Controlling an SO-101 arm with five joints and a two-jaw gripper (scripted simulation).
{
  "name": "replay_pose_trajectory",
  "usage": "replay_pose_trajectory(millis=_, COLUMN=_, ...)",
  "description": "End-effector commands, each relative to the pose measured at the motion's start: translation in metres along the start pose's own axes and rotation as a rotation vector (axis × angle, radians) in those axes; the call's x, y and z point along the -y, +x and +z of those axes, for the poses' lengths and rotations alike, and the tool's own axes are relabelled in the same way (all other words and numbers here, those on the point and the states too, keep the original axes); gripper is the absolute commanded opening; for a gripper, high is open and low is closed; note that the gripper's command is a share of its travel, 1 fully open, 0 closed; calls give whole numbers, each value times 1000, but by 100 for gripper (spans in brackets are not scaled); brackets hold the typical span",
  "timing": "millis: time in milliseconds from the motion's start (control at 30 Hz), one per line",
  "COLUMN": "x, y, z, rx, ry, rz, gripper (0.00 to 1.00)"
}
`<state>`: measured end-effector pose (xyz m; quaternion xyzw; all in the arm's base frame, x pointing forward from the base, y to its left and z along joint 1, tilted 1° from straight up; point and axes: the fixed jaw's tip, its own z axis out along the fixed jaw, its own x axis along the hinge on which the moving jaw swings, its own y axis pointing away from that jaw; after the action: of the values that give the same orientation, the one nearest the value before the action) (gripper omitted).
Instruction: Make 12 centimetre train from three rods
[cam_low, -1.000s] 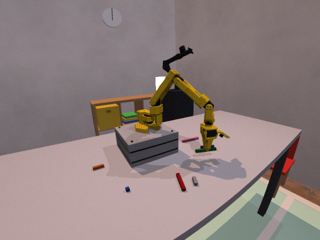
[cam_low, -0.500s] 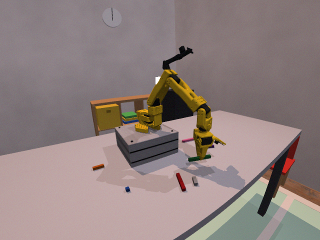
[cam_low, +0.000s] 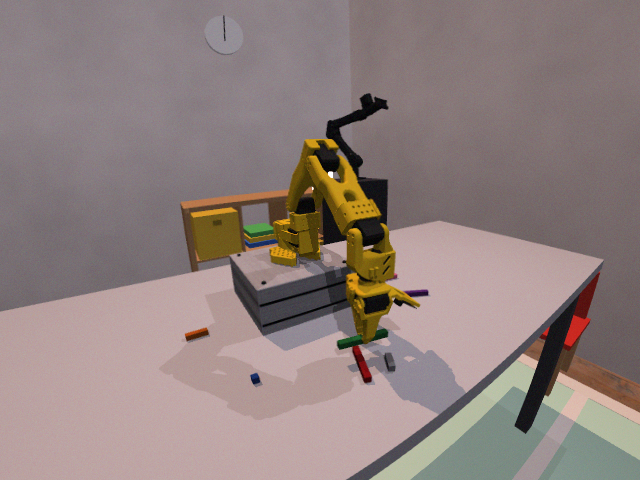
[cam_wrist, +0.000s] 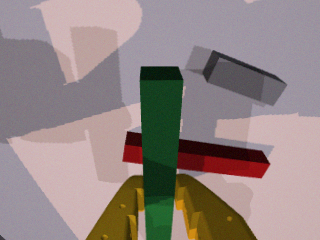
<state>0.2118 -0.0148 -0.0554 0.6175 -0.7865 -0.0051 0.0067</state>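
My gripper [cam_low: 369, 335] is shut on a green rod [cam_low: 361, 338] and holds it level, just above the table. In the wrist view the green rod [cam_wrist: 160, 150] runs straight out from between my fingers and crosses over a red rod [cam_wrist: 200, 159] lying flat below it. The red rod [cam_low: 361, 363] lies on the table just in front of the gripper. A grey rod [cam_low: 389, 361] lies flat to the right of the red one, apart from it; it also shows in the wrist view [cam_wrist: 240, 76]. A blue rod [cam_low: 254, 378] and an orange rod [cam_low: 196, 333] lie further left.
A purple rod [cam_low: 416, 292] and a pink rod [cam_low: 394, 276] lie behind the gripper. The grey base block [cam_low: 284, 289] holds the arm's foot. The table's curved edge runs at the right. A shelf [cam_low: 227, 232] stands behind the table.
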Motion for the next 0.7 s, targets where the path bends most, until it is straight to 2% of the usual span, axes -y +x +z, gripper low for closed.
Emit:
replay_pose_trajectory(millis=0, x=6, y=27, z=-2, rx=4, ry=27, rz=-51, gripper=0)
replay_pose_trajectory(millis=67, x=6, y=40, z=-2, rx=3, ry=27, rz=-71, gripper=0)
replay_pose_trajectory(millis=133, x=6, y=40, z=-2, rx=3, ry=27, rz=-71, gripper=0)
replay_pose_trajectory(millis=433, x=0, y=87, z=-1, rx=0, ry=28, rz=-142, gripper=0)
replay_pose_trajectory(millis=667, x=-5, y=105, z=-1, rx=-2, ry=28, rz=-171, gripper=0)
